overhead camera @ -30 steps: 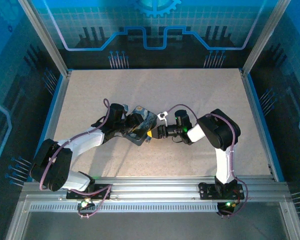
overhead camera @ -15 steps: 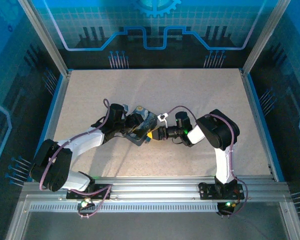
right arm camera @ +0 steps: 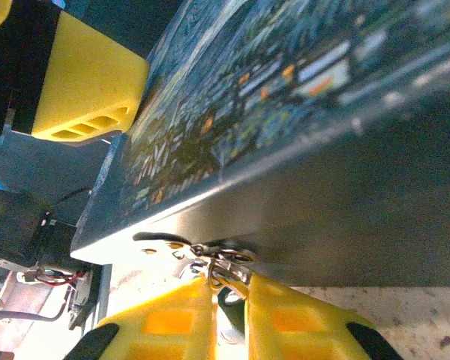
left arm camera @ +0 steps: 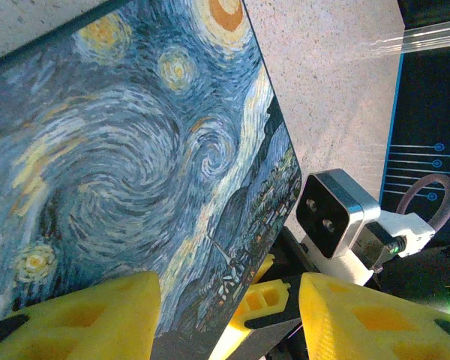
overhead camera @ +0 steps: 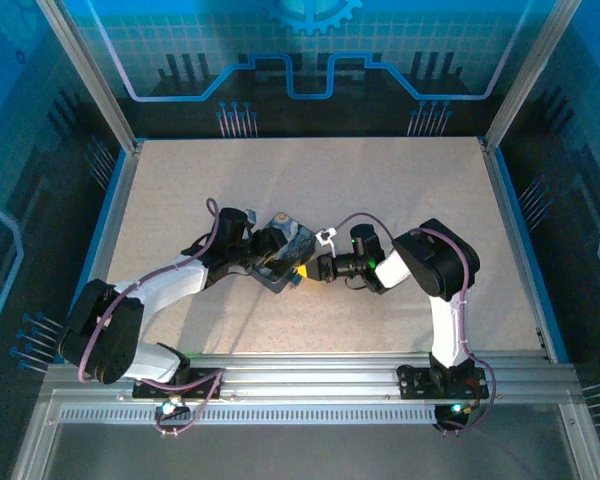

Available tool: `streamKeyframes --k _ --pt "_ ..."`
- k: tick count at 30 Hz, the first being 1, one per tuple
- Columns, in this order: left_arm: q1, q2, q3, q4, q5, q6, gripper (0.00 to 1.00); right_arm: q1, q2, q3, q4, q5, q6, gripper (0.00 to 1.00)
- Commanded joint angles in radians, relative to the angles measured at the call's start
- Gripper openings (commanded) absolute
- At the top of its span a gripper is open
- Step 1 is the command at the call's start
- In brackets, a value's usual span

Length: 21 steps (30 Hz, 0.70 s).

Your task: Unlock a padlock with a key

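– Top external first, from the left: what is the left arm [overhead camera: 165,285] doing?
– It reaches in from the near-left corner over the speckled tabletop [overhead camera: 400,190]. The left claw [overhead camera: 272,260] sits at the swirl-printed case [overhead camera: 288,243], near the middle.
– Is the case clamped?
– I cannot tell. From the left wrist its yellow fingers [left arm camera: 82,315] stand wide apart with the case's near corner between them. One overlaps the printed face; the other looks clear of the case's edge.
– Does the case lie flat?
– No, tilted. The right wrist looks along its dark side wall, with the tabletop below.
– Where is the padlock?
– On the right wrist view the padlock [right arm camera: 229,256] is part of a tiny silvery cluster at the lower edge of that dark wall. It sits just above the fingertips of the right claw [right arm camera: 229,289].
– And the key?
– The key [right arm camera: 212,276] is a thin metal sliver pinched in the right claw, whose jaws are all but closed on it. Its tip points up into the cluster. Whether it sits inside the lock is too small to tell.
– And farthest right?
– The right arm [overhead camera: 430,260] comes up from the near-right base and bends at the elbow. Its claw points left, meeting the case's right edge. The left wrist sees that arm's boxy wrist camera [left arm camera: 330,214] just past the case.
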Motion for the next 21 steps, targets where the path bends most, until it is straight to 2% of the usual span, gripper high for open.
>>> streamKeyframes --k 1,11,21 --pt "0.004 0.017 -0.043 -0.084 -0.013 0.01 0.53 0.006 -0.024 0.001 -0.026 -0.017 -0.017 0.11" --pt "0.004 0.019 -0.041 -0.089 -0.014 0.013 0.53 -0.019 -0.033 -0.024 -0.013 0.01 0.003 0.0" --pt "0.004 0.018 -0.046 -0.092 -0.009 0.017 0.53 -0.059 -0.019 -0.062 0.075 0.046 0.076 0.0"
